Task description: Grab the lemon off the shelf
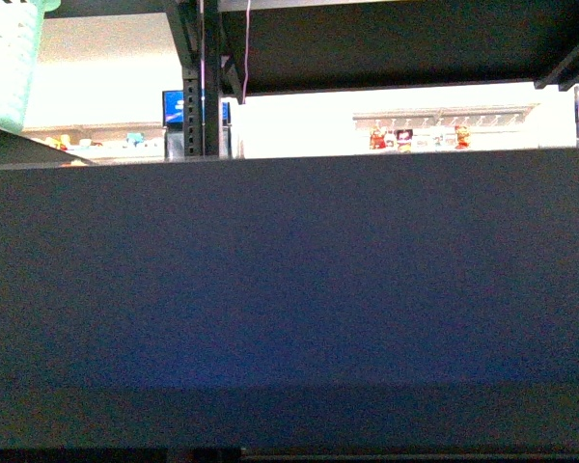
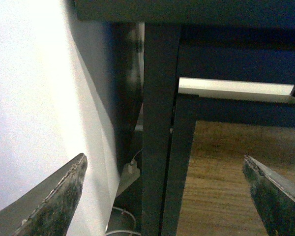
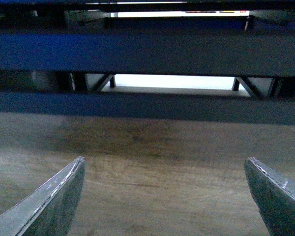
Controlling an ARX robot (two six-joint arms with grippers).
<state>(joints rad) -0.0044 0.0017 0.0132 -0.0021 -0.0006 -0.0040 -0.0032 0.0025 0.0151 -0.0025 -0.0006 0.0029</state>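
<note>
**Low before the rack:** Both arms hang low in front of the shelf (image 1: 289, 270), whose dark tray wall fills most of the front view. Your left gripper (image 2: 163, 158) is spread wide with nothing between its fingers, facing an upright post (image 2: 160, 98) beside a white wall (image 2: 34, 98). Your right gripper (image 3: 164, 160) is likewise spread and empty, looking under the crossbars (image 3: 147, 51) at a wooden floor (image 3: 147, 196).

No lemon shows in any view, so you cannot say which tier it lies on. The step in hand looks to be the search. Get a view above the tray wall before you commit an arm, bring that arm in with its fingers parted, and steer clear of the post.

The tray's surface is hidden behind its own wall. A pale green basket (image 1: 10, 58) is cut off at the corner. The far white shelves (image 1: 415, 135) are overexposed, their goods too small to name.
</note>
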